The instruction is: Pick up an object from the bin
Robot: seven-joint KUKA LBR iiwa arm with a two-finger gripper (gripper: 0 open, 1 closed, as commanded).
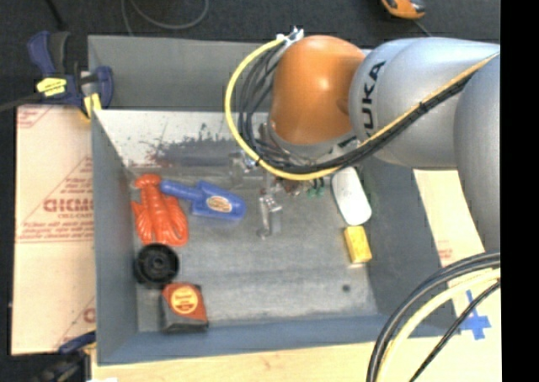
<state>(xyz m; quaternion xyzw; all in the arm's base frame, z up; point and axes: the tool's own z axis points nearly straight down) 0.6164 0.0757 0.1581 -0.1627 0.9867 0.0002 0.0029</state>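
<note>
1. Gripper [269,219]: I read the fingers as drawn close together with nothing between them, low over the bare bin floor [278,275].
2. Blue-handled tool [206,200]: lies flat just beside the gripper on its view-left, not touching it. I judge it light, stiff and slick, best pinched across the narrow handle.
3. White bottle [349,195]: near the gripper, on the opposite side.
4. Orange lobster toy [157,212]: farther from the gripper, beyond the tool.
</note>
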